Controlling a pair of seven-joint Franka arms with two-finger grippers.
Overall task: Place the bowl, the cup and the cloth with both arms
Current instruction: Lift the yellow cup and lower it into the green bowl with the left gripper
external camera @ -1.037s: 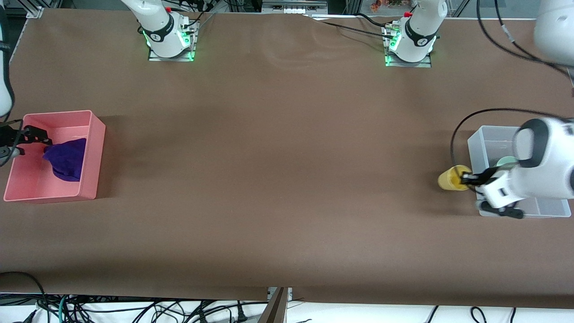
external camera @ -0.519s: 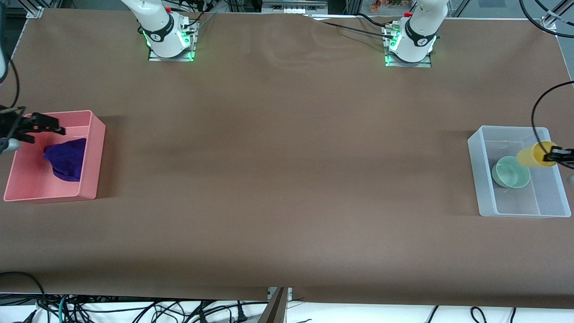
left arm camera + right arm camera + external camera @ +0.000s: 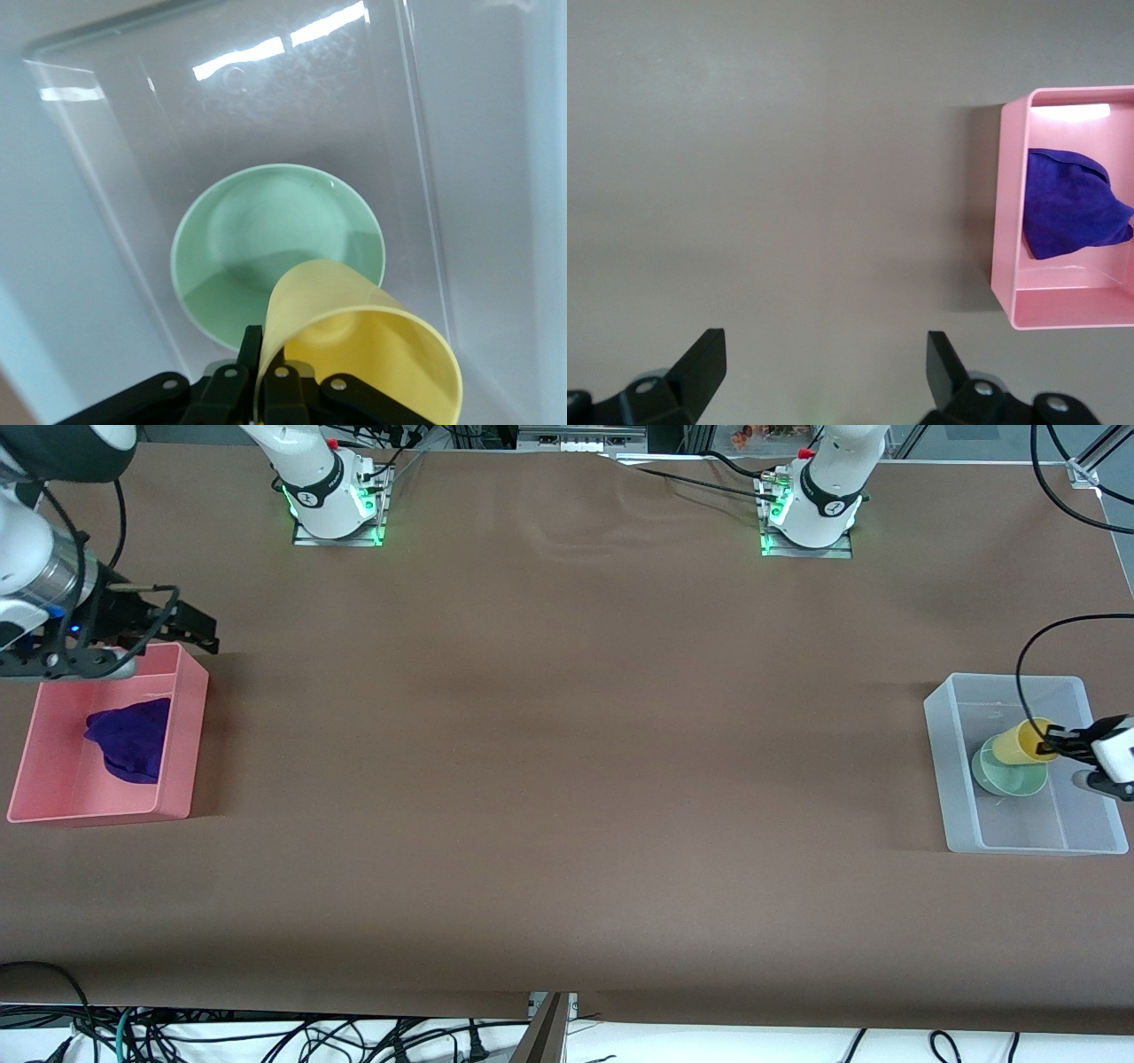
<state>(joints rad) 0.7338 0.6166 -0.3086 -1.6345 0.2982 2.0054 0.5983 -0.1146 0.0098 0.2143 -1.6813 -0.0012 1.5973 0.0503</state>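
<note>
Nearest the front camera among the task items, the small pale mint-green glossy bowl (image 3: 1010,772) sits upright on the floor of the clear plastic rectangular bin (image 3: 959,779) at the left arm's end of the brown desk (image 3: 567,779). It looks rigid and smooth; judged slippery, best taken by pinching its rim rather than its curved wall.

Over that bowl hangs the small bright yellow handleless plastic cup (image 3: 1021,743), tilted, its rim pinched by the left tool (image 3: 1052,746). The left wrist view shows the black fingers (image 3: 252,372) clenched across the cup's thin wall. The cup appears light and slightly flexible; a rim grip suits it, though the wall may deform under pressure. Whether it touches the bowl cannot be told.

At the right arm's end, the soft deep purple fabric cloth (image 3: 131,739) lies bunched inside the pink rectangular plastic bin (image 3: 184,735). It is limp and would be grasped best at a raised fold.

The right tool (image 3: 186,631) hangs released, fingers spread, over the desk just beside the pink bin, holding nothing.
</note>
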